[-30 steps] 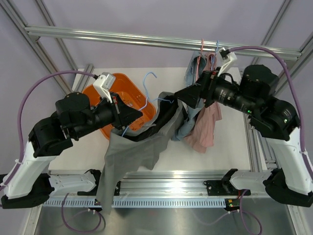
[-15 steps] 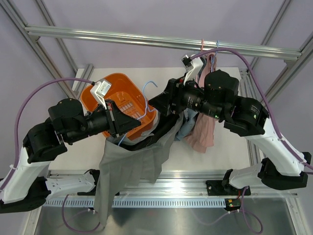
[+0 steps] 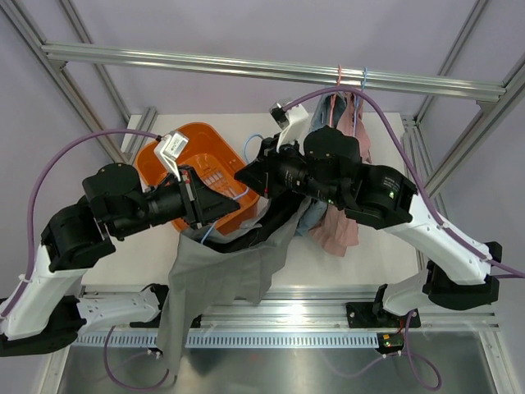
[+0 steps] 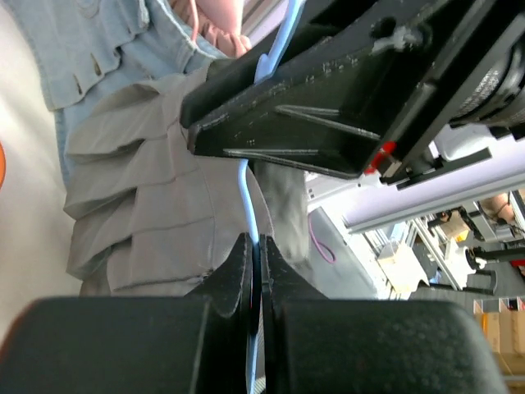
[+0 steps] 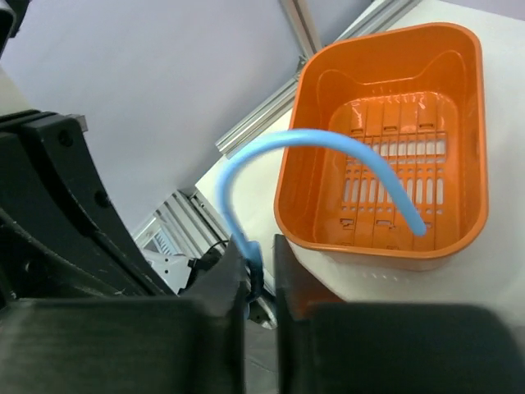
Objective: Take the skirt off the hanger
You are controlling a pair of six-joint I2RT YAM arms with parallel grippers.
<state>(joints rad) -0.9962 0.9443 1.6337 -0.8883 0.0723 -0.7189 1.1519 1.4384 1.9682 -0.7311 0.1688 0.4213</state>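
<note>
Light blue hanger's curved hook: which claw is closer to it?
Right. The right gripper grips the light blue hanger just under its curved hook; the left gripper pinches the hanger's wire further down, beside the grey pleated skirt.

The grey pleated skirt (image 3: 220,279), dark at the waistband, hung from a thin light-blue hanger (image 5: 328,144). Its folds draped down past the near edge of the counter (image 3: 320,271). The hanger sat tilted above the counter, its curved hook free of the cloth.
</note>
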